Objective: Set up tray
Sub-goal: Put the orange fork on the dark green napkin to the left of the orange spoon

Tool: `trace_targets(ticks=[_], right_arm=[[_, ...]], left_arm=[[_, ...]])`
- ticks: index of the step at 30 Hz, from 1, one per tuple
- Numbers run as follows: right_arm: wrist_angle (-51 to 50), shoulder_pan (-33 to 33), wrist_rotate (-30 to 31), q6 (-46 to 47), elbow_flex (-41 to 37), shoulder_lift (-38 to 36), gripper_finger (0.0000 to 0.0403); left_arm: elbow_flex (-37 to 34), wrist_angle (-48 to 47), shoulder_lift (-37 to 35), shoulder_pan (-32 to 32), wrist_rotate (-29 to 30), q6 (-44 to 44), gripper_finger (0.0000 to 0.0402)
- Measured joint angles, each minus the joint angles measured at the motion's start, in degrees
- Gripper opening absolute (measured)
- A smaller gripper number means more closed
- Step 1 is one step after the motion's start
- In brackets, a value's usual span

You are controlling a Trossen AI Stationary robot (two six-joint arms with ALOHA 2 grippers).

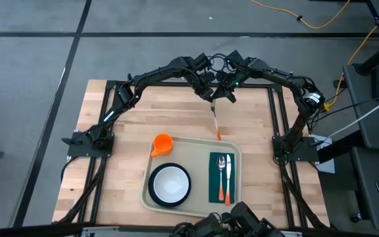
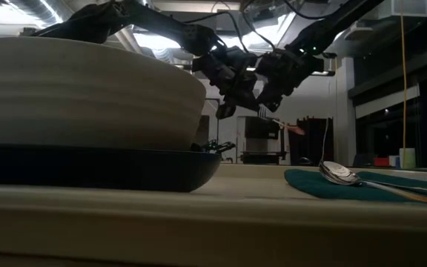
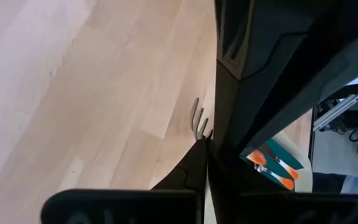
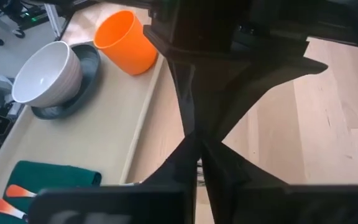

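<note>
A fork (image 1: 215, 122) with an orange handle hangs in the air over the bare wood, just beyond the far rim of the beige tray (image 1: 196, 158). Both grippers meet at its metal end: my left gripper (image 1: 210, 97) comes from the left and my right gripper (image 1: 224, 97) from the right, both shut. The fork's tines (image 3: 197, 119) stick out past my left fingers. On the tray stand an orange cup (image 1: 162, 143) and a white bowl (image 1: 170, 183) on a dark plate, beside a green napkin (image 1: 214, 192) with a spoon and a knife lying on it. My left gripper (image 3: 205, 149) pinches the fork's metal neck just behind the tines (image 3: 201, 132), slanting down from the table's left. The fork is lifted clear, and its orange handle (image 1: 218, 135) slants down toward the tray. My right gripper (image 4: 196, 149) is shut at the fork's metal end, slanting down from the right. My left gripper stands in front of the place where they meet, so whether the right one has hold of the fork, and by which exact part, cannot be told.
Bare wood lies left and right of the grippers at the far side of the table (image 1: 143, 112). Black frame rails (image 1: 278, 112) run along both sides. Part of the tray between the bowl and the napkin is bare.
</note>
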State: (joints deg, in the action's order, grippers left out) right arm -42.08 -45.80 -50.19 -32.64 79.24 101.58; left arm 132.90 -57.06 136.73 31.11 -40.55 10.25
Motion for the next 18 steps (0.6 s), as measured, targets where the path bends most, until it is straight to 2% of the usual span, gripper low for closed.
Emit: trace_targets(ticks=[9, 18], right_arm=[[0.4, -1.4, 1.8, 0.4, 0.0, 0.0, 0.0029], [2.4, -5.1, 3.9, 0.9, 0.1, 0.1, 0.0065]], left_arm=[[0.0, 0.7, 0.0, 0.0, 0.5, 0.1, 0.0002], [0.0, 0.4, 0.0, -0.9, -1.1, 0.1, 0.0002]])
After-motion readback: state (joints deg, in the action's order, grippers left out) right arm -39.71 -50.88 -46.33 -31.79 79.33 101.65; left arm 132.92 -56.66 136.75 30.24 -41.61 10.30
